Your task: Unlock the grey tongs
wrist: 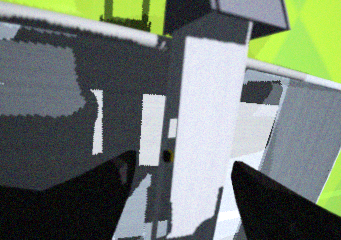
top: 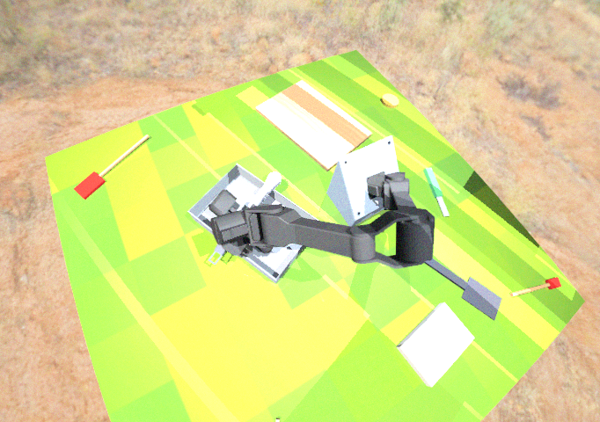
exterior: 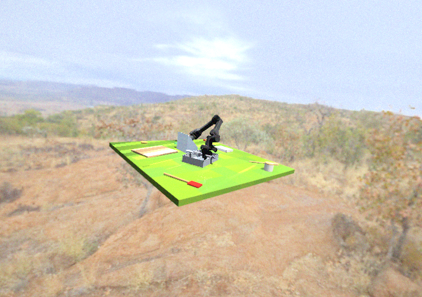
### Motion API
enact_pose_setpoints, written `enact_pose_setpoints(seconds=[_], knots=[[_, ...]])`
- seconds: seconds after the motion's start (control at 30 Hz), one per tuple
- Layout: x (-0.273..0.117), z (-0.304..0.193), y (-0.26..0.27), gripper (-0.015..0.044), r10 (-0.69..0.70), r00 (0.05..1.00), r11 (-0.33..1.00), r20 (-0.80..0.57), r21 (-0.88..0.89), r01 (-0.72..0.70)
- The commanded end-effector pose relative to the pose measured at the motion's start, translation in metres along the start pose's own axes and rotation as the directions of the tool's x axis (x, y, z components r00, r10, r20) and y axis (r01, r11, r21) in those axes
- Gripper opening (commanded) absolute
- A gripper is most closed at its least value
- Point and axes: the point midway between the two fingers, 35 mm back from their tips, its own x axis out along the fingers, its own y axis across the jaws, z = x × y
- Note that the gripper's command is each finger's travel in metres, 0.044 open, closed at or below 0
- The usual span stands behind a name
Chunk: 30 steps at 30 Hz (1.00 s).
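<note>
While straddling the grey tongs [wrist: 203, 125], whose long axis is running lengthwise between its fingers, the half-open gripper [wrist: 183, 200] is gripping nothing yet.

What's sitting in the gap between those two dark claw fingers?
In the wrist view, the pale tongs run up between the open gripper's fingers, over the roasting tin.
</note>
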Motion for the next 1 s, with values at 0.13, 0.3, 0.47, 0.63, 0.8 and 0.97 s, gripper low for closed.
enact_pose_setpoints(seconds=[0.13,0.3,0.47,0.63,0.8,0.97], knots=[[-0.001,0.0,0.0,0.0103,-0.001,1.0,1.0,0.001,0.0,0.001],[-0.001,0.0,0.0,0.005,-0.001,1.0,1.0,0.001,0.0,0.001],[-0.001,0.0,0.0,-0.0023,-0.001,1.0,1.0,0.001,0.0,0.001],[-0.008,0.001,-0.005,-0.015,-0.002,1.0,1.0,0.0,0.001,0.002],[-0.057,0.001,-0.034,-0.015,-0.008,1.0,1.0,-0.003,0.005,0.009],[-0.068,0.0,-0.039,-0.015,-0.01,1.0,1.0,-0.004,0.007,0.01]])
